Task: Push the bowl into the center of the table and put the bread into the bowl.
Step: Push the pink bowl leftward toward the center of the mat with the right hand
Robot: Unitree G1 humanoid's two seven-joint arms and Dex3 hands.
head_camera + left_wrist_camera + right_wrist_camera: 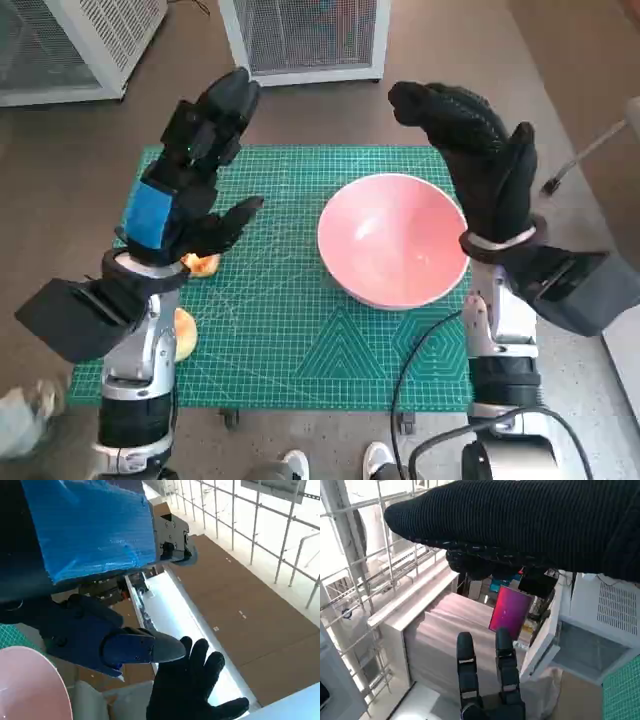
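Note:
The pink bowl [392, 250] stands empty on the green mat [300, 340], right of its middle. A piece of bread [204, 265] lies near the mat's left edge, just under my left hand. A second piece [186, 334] lies nearer the front, partly hidden by my left forearm. My left hand [195, 170] is raised above the mat's left side with fingers spread, holding nothing. My right hand [480, 160] hovers over the bowl's far right rim, fingers apart and empty. The left wrist view shows the bowl's rim [30, 680] and the gloved right hand [195, 690].
Two white mesh cabinets [310, 35] [70, 40] stand beyond the table's far edge. A black cable [420, 350] runs over the mat's front right corner. A person's shoes [335, 465] show below the front edge. A thin rod [590, 150] lies to the right.

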